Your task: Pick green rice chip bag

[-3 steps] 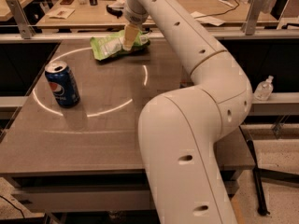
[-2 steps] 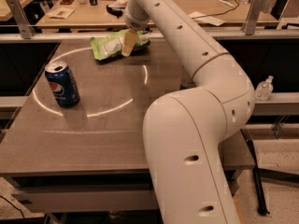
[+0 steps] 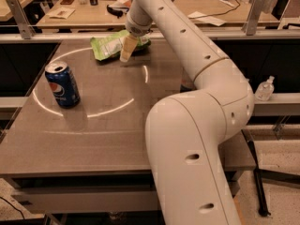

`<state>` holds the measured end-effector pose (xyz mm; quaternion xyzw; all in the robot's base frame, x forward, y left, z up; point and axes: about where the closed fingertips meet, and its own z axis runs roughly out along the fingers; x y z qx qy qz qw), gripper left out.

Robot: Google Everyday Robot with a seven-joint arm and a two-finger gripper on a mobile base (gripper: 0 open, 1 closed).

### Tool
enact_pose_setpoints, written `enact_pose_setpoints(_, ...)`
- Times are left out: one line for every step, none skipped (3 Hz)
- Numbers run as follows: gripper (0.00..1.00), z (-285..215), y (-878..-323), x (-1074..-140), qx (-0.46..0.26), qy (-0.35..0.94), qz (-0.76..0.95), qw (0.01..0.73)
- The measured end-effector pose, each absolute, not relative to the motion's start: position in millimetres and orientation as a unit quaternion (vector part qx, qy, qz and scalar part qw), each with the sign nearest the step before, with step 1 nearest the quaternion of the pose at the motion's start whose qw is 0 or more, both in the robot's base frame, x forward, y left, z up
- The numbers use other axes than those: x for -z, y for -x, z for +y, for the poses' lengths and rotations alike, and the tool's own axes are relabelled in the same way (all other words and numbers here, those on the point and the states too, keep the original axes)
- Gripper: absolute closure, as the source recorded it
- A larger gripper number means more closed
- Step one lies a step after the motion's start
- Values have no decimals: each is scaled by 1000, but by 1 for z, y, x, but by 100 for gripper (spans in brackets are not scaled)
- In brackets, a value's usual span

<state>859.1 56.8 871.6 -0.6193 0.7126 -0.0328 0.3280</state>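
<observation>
Far back on table (image 3: 112, 139), green rice chip bag (image 3: 107, 45) lying flat, tool (image 3: 125, 55) over its middle, gripper open

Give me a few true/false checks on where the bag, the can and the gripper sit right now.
1. The Pepsi can stands upright on the table. True.
2. The gripper is above the Pepsi can. False: it is at the green rice chip bag, on the far side of the table, well away from the can.
3. The green rice chip bag lies farther from the camera than the Pepsi can. True.
4. The green rice chip bag leans against the Pepsi can. False: the two are apart, with bare table between them.
</observation>
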Motion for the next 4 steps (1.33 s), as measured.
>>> enact_pose_setpoints(0,53,-860,-869,19,605,725,328)
enact_pose_setpoints(0,47,-856,-864,-21,569,753,329)
enact_pose_setpoints(0,46,-854,-860,-68,522,782,334)
enact_pose_setpoints(18,43,-854,-860,-88,492,798,335)
